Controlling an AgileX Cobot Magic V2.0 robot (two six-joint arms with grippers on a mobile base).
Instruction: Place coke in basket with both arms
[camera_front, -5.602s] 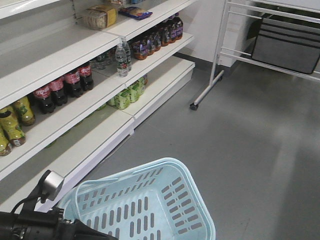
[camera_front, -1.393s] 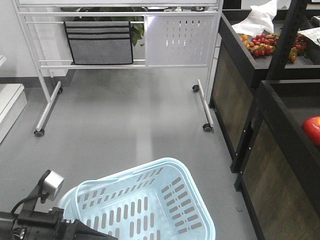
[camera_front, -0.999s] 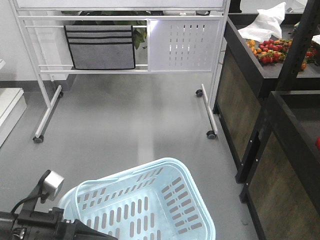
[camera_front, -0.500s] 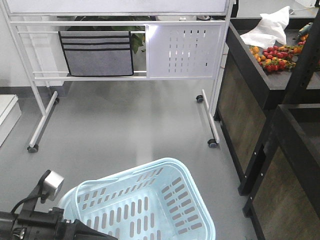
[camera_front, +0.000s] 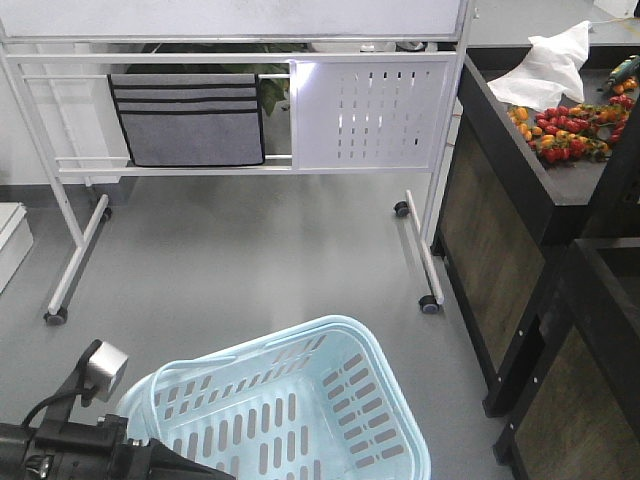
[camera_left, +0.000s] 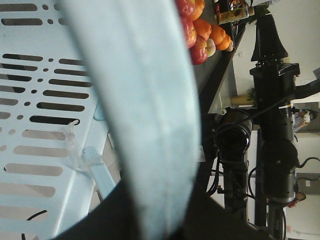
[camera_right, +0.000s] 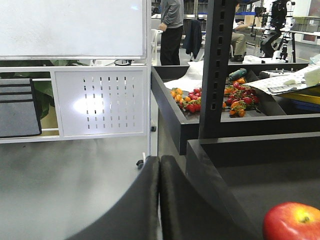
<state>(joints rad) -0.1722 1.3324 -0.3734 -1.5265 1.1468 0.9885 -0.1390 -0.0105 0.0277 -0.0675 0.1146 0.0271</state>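
The pale blue basket (camera_front: 300, 410) hangs at the bottom of the front view, empty inside as far as it shows. My left arm (camera_front: 60, 455) reaches to its left rim. In the left wrist view the basket's blue handle (camera_left: 145, 100) runs between the dark jaws of my left gripper (camera_left: 155, 220), which is shut on it. My right gripper (camera_right: 160, 167) is shut and empty, pointing toward a black display stand; it is not in the front view. The coke is out of view.
A white wheeled rack (camera_front: 430, 250) with a grey fabric pocket (camera_front: 190, 120) and a perforated panel (camera_front: 370, 115) stands ahead. A black display stand (camera_front: 500, 240) with small red and orange fruit (camera_front: 570, 130) is at the right. A red apple (camera_right: 292, 222) lies on its lower tier.
The view has swung from the drink shelves to the wheeled rack and black stand. Over the last second the rack has come nearer. The basket and left arm keep their place in frame.
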